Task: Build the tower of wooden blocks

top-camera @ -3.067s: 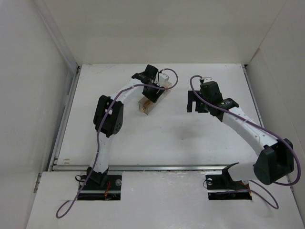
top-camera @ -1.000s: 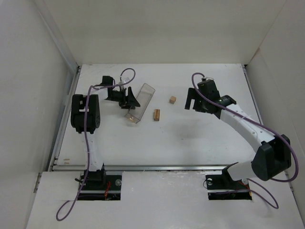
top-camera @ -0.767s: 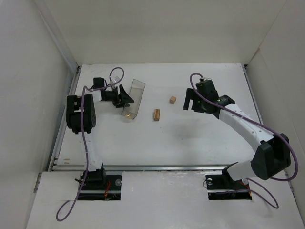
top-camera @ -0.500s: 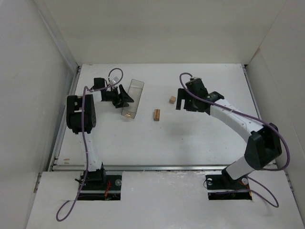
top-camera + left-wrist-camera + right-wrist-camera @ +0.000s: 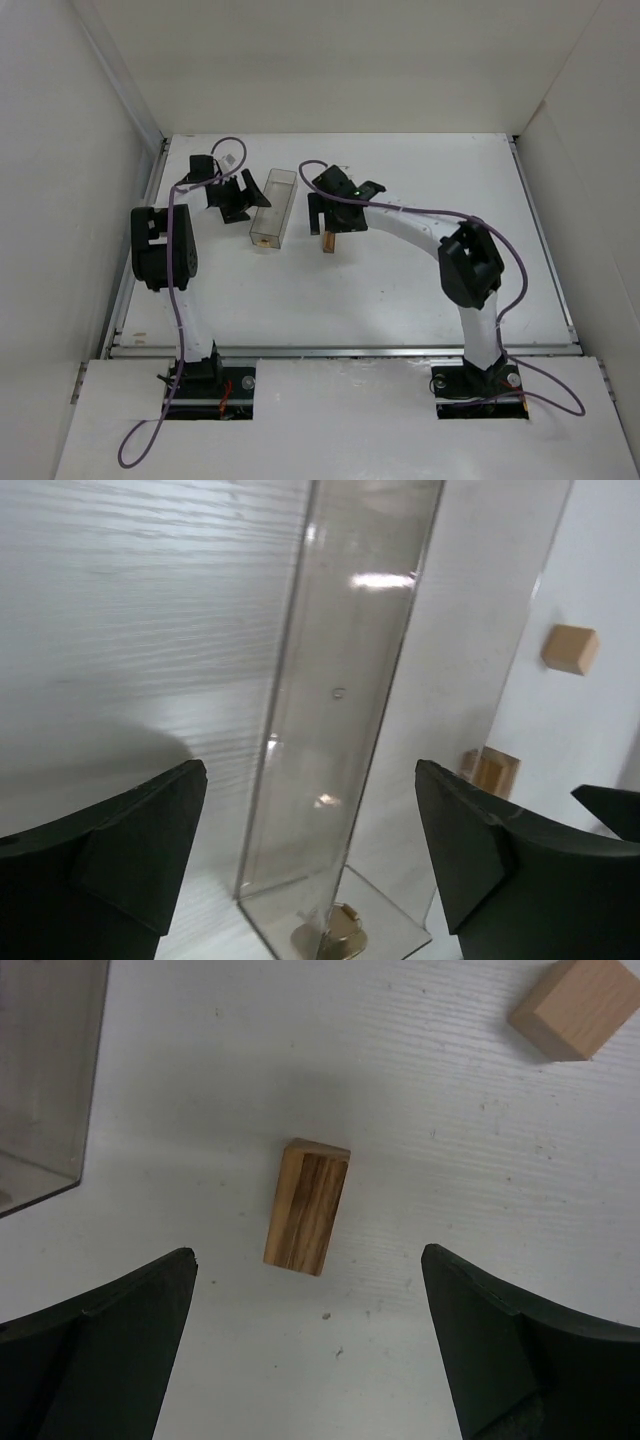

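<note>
Right wrist view puts the right gripper (image 5: 308, 1260) straight over the oblong wood block (image 5: 307, 1208). Its jaws are spread as wide as they go, with nothing held, and the block sits centred in the gap, apart from both fingers. The block's long axis runs nearly square to the line along which the jaws close, tilted only a little, so I judge a plain descent would let them pinch its narrow width. A wood cube (image 5: 572, 1005) lies apart on the table (image 5: 450, 1160), farther out and to one side. No tower stands yet. This arm is much nearer to both pieces. The left gripper (image 5: 310, 780) is also open and empty, facing down the clear plastic box (image 5: 340, 700), which lies between it and the blocks. The box looks empty except for a small tan piece (image 5: 335, 942) at its near end, which I cannot identify.
</note>
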